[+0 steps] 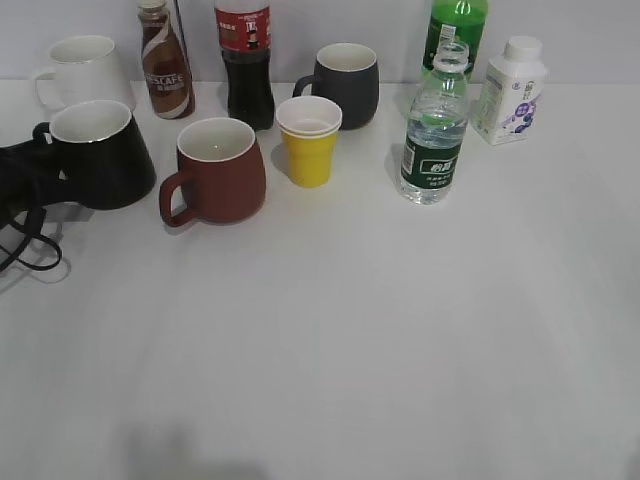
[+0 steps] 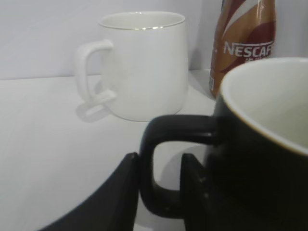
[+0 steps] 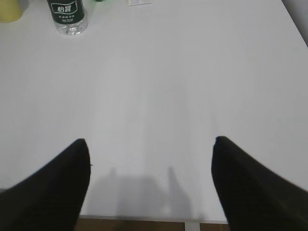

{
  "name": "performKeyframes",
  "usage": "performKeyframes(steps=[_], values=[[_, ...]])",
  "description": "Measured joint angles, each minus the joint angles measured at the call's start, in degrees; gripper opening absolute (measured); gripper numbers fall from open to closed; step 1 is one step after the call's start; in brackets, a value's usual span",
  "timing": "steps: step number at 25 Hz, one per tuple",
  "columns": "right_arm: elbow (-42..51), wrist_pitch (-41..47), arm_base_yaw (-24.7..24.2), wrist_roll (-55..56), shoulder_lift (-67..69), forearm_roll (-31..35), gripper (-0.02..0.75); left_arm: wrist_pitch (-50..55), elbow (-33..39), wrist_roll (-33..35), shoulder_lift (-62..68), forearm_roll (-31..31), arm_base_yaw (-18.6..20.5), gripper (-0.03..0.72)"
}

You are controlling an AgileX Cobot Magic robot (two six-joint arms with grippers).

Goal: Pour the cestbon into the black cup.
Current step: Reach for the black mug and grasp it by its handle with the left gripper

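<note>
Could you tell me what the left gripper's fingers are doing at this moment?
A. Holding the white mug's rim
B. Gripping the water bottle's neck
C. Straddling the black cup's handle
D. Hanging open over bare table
C: in the left wrist view the left gripper has one dark finger on each side of the loop handle of the black cup, while the white mug stands untouched behind.

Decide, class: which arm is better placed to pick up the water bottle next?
Right. The right gripper is open and empty, with the bottle ahead of it. The left gripper straddles the black cup's handle, far across the table from the bottle.
</note>
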Motion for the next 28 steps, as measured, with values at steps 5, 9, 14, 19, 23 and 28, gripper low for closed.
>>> performKeyframes(steps=[5, 9, 14, 19, 23, 28], values=[[0.00, 0.00, 0.00, 0.00, 0.00, 0.00, 0.590, -0.25, -0.04, -0.51, 0.00, 0.83, 0.77, 0.063], [0.00, 0.00, 0.00, 0.00, 0.00, 0.00, 0.590, -0.47, -0.04, -0.93, 0.00, 0.96, 0.77, 0.058], [0.00, 0.00, 0.00, 0.00, 0.00, 0.00, 0.590, -0.08, 0.22, -1.07, -0.99, 1.21, 0.77, 0.053], [0.00, 0.00, 0.00, 0.00, 0.00, 0.57, 0.590, 1.78, 2.55, 0.40, -4.78, 1.74, 0.77, 0.048], [-0.26, -0.76, 0.00, -0.77, 0.37, 3.60, 0.587, 2.94, 4.40, -0.29, -7.91, 1.82, 0.77, 0.048], [-1.26, -12.84, 0.00, -12.61, 9.88, 14.28, 0.554, 2.99, 5.27, -2.42, -12.08, 1.75, 0.77, 0.048]])
